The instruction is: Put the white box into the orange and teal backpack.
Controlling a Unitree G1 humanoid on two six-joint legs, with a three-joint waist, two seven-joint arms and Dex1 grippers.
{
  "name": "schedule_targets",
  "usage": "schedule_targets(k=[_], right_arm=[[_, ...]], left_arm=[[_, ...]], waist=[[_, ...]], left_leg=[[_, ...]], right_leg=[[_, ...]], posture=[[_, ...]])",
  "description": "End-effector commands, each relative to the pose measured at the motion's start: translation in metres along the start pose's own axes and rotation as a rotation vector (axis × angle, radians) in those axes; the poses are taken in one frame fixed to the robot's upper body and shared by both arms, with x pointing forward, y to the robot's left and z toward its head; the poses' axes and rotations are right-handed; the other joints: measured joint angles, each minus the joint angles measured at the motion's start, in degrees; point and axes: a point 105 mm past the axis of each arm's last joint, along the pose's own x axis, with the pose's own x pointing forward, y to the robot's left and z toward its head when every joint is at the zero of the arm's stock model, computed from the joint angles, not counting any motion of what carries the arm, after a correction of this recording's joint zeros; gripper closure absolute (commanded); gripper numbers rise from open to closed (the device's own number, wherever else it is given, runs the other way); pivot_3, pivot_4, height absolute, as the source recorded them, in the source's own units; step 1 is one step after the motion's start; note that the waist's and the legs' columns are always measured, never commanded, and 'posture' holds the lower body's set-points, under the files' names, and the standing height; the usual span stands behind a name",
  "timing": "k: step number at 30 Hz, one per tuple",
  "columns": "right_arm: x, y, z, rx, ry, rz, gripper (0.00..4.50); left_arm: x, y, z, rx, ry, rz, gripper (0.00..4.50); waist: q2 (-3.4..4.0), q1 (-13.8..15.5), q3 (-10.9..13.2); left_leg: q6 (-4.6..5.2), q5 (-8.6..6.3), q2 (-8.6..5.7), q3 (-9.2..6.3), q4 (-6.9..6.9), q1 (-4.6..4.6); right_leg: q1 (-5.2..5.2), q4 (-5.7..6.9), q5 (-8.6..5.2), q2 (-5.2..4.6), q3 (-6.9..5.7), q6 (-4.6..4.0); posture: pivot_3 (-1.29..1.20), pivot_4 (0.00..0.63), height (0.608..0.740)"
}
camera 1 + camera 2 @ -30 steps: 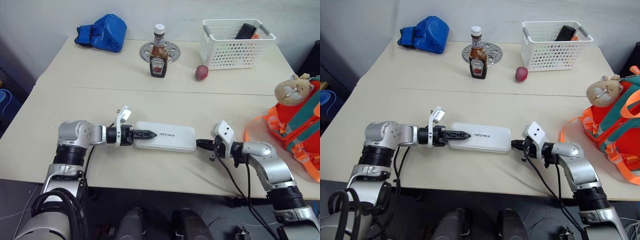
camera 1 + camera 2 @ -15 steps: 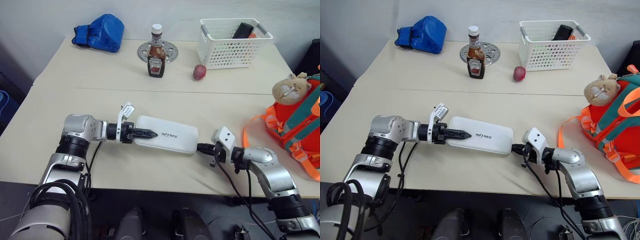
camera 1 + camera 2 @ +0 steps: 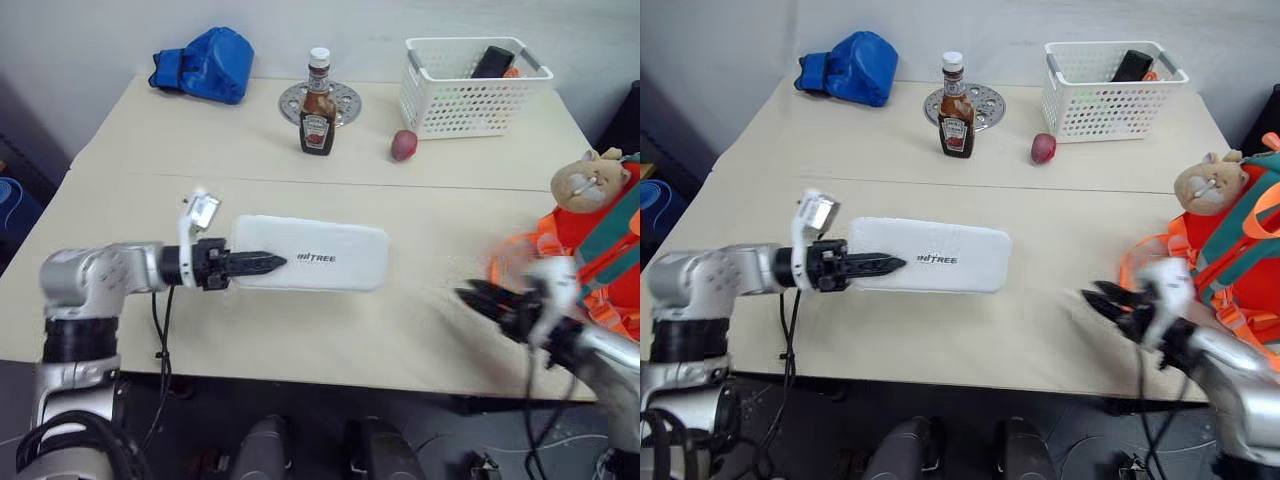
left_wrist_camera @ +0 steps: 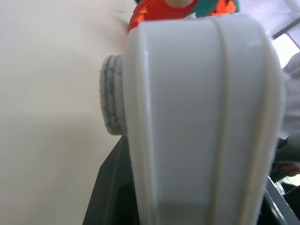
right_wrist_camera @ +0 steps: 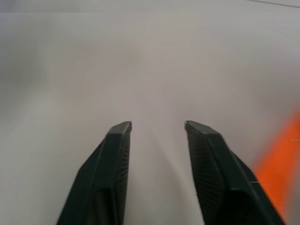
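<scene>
The white box (image 3: pixel 318 259), a flat case with dark lettering, hangs roughly level just above the table, and my left gripper (image 3: pixel 256 264) is shut on its left end. Seen from the left wrist, the white box (image 4: pixel 197 117) sits very close, with a bit of orange fabric (image 4: pixel 157 10) beyond it. The orange and teal backpack (image 3: pixel 612 250), with a tan plush charm (image 3: pixel 584 182) on it, stands at the table's right edge. My right gripper (image 3: pixel 478 297) is open and holds nothing, hovering between the box and the backpack; its fingers (image 5: pixel 117 154) stand apart over bare table.
At the back of the table (image 3: pixel 200 150) are a blue fabric bundle (image 3: pixel 205 65), a ketchup bottle (image 3: pixel 318 108) in front of a metal disc (image 3: pixel 345 98), a small red fruit (image 3: pixel 403 145) and a white perforated basket (image 3: pixel 470 90). An orange strap (image 5: pixel 281 159) lies near my right gripper.
My left gripper has lifted the box and drawn it to the left. My right gripper has left the box's right end, swung right toward the backpack and opened.
</scene>
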Motion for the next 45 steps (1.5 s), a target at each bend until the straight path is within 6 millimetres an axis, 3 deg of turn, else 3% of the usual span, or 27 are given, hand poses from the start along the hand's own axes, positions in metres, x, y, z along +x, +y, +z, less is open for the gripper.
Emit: schedule_targets(k=[1,5,11,20,27,30,36,41,45], right_arm=[[-0.042,-0.017,0.016,0.014,-0.075,-0.143,1.53],[-0.077,-0.038,0.022,0.125,-0.145,-0.263,0.14],[-0.086,-0.071,0.033,0.175,-0.195,-0.379,0.02],[-0.029,-0.087,0.056,0.194,-0.271,-0.304,0.02],[0.009,-0.1,0.062,0.195,-0.331,-0.299,0.02],[0.019,-0.094,0.069,0.188,-0.371,-0.236,0.65],[0.028,-0.072,0.073,0.142,-0.356,-0.097,2.72],[0.038,-0.039,0.083,0.125,-0.343,0.101,4.34],[0.04,0.013,0.085,0.094,-0.262,0.401,4.48]], left_arm=[[-0.008,-0.021,0.012,0.123,-0.117,0.011,3.18],[-0.009,-0.037,0.019,0.204,-0.235,0.043,3.18],[-0.002,-0.051,0.03,0.252,-0.292,0.041,3.18],[0.005,-0.056,0.032,0.277,-0.286,0.046,3.18],[0.0,-0.056,0.037,0.299,-0.295,0.075,3.18],[-0.008,-0.051,0.038,0.304,-0.301,0.128,3.18],[-0.017,-0.043,0.037,0.3,-0.317,0.187,3.18],[-0.027,-0.034,0.044,0.302,-0.35,0.243,3.18],[-0.04,-0.021,0.054,0.294,-0.393,0.308,3.18]], waist=[[-0.01,-0.1,0.0],[-0.02,-0.2,0.0],[-0.03,-0.4,0.0],[-0.05,-0.4,0.0],[-0.03,-0.3,0.0],[-0.03,-0.4,0.0],[-0.03,-0.4,0.0],[-0.03,-0.5,0.0],[-0.02,-0.5,0.0]], left_leg=[[0.01,-0.01,0.0,0.01,-0.01,0.01],[0.16,-0.05,-0.02,0.01,0.0,0.04],[0.12,0.03,-0.04,0.17,-0.02,0.17],[0.02,0.09,-0.03,0.23,-0.02,0.18],[-0.02,0.12,-0.03,0.29,-0.03,0.16],[-0.02,0.12,-0.03,0.29,-0.03,0.16],[-0.02,0.12,0.01,0.3,-0.04,0.17],[-0.03,0.11,0.03,0.31,-0.06,0.18],[-0.02,0.11,0.03,0.3,-0.11,0.18]], right_leg=[[0.01,-0.01,0.0,0.0,0.0,0.0],[0.06,0.0,0.0,0.01,0.05,0.0],[0.07,0.05,0.0,0.07,0.23,0.0],[0.03,0.07,0.0,0.17,0.33,0.01],[-0.02,0.08,0.0,0.2,0.41,0.01],[-0.02,0.08,0.0,0.21,0.41,0.01],[-0.02,0.07,0.0,0.21,0.42,0.01],[-0.02,0.07,0.0,0.21,0.42,0.01],[-0.04,0.05,0.0,0.21,0.41,0.01]], posture=[[0.0,0.15,0.74],[0.0,0.15,0.74],[0.0,0.15,0.74],[0.0,0.15,0.74],[0.0,0.15,0.74],[0.0,0.15,0.74],[0.0,0.15,0.74],[0.0,0.15,0.74],[0.0,0.15,0.74]])
